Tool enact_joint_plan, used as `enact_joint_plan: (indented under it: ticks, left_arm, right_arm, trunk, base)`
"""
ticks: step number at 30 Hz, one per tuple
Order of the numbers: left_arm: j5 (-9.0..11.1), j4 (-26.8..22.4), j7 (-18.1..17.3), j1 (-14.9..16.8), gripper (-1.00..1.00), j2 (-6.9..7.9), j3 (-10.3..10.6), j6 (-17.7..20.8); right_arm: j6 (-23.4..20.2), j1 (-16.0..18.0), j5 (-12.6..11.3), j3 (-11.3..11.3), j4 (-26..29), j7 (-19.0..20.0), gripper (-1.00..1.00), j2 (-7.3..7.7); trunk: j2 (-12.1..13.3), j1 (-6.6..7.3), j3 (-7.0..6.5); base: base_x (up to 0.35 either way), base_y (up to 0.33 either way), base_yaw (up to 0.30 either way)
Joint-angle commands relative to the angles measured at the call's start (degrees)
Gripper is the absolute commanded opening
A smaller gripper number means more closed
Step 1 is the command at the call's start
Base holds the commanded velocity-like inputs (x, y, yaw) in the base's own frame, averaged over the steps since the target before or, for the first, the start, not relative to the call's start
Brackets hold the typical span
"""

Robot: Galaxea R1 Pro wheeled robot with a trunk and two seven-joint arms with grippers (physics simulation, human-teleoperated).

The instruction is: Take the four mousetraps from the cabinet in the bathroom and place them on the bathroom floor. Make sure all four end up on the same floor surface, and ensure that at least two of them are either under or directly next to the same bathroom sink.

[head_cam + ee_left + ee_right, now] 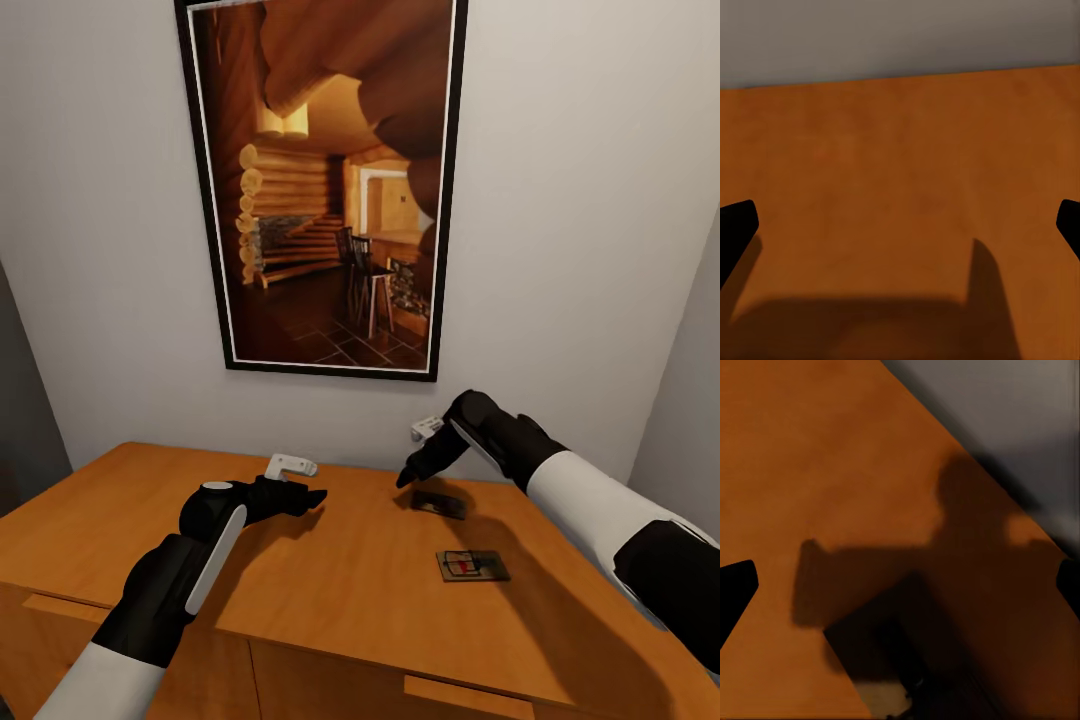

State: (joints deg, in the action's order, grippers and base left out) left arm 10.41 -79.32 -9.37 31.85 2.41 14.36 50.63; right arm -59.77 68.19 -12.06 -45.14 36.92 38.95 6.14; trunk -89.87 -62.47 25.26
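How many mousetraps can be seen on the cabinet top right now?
2. One mousetrap lies near the cabinet's right front; another mousetrap sits in shadow just below the right gripper. Others may be hidden.

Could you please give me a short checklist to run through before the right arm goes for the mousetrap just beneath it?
1. Right tool open: ok; the wrist view shows its fingers spread wide.
2. Right tool above the target mousetrap: ok; it hovers just over the trap's left end, in shadow.
3. Target's exact orientation: cannot tell; it lies too dark in shadow.
4. Second mousetrap out of the way: ok; it lies apart, nearer the front of the cabinet.
5. Left tool clear: ok; open, empty, well to the left.
6. All four mousetraps located: not ok; two are visible.
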Motion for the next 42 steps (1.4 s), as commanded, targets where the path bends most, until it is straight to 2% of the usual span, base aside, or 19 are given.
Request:
enact_joint_plan:
  ticks: [1, 20, 42]
  left_arm:
    - [0.2, 0.0, 0.1, 0.1, 1.00, 0.04, 0.1, 0.3]
    - [0.2, 0.0, 0.1, 0.1, 1.00, -0.02, 0.1, 0.2]
    - [0.2, -0.1, 0.1, 0.1, 1.00, -0.03, 0.1, 0.2]
  right_arm:
    - [-0.2, 0.1, -0.6, -0.4, 0.1, -0.2, 1.00, 0.13]
    - [-0.2, 0.1, -0.7, -0.5, 0.3, 0.2, 1.00, 1.06]
    - [-0.2, 0.1, -0.7, -0.5, 0.4, 0.2, 1.00, 1.09]
  trunk:
    - [0.0, 0.00, 0.07]
    - [0.0, 0.00, 0.07]
    - [0.0, 0.00, 0.07]
  base:
    - [0.000, 0.000, 0.000]
    - [0.000, 0.000, 0.000]
    - [-0.025, -0.010, 0.000]
